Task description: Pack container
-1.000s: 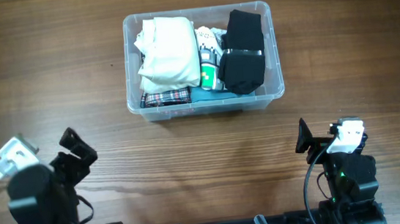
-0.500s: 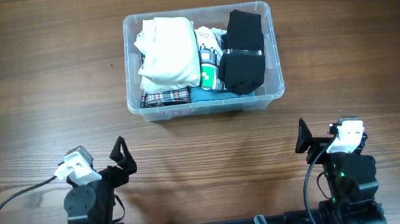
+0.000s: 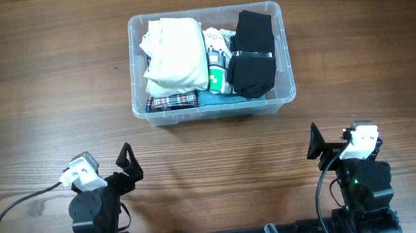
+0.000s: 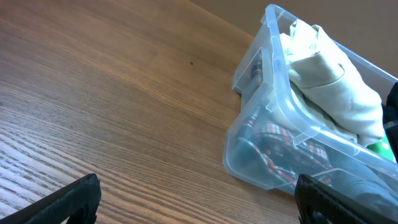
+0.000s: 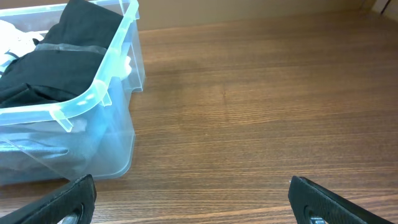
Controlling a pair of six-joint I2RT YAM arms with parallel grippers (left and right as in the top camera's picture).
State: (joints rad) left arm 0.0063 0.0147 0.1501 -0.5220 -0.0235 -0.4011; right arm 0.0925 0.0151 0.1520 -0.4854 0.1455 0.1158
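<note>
The clear plastic container (image 3: 289,86) sits at the table's middle back. It holds a cream folded cloth (image 3: 174,55), a black bundle (image 3: 252,55), a plaid cloth (image 3: 172,101) and a green-and-white item (image 3: 218,77). It also shows in the left wrist view (image 4: 277,112) and the right wrist view (image 5: 102,93). My left gripper (image 3: 128,164) is open and empty near the front left edge; its fingers frame bare table in the left wrist view (image 4: 196,202). My right gripper (image 3: 316,143) is open and empty at the front right, as in the right wrist view (image 5: 193,199).
The wooden table (image 3: 354,41) surrounds the container on all sides. A black cable (image 3: 10,208) loops at the front left by the left arm base.
The left arm swung from the far front left corner inward to a tucked pose near the front edge, then settled. The right arm and container have not moved.
</note>
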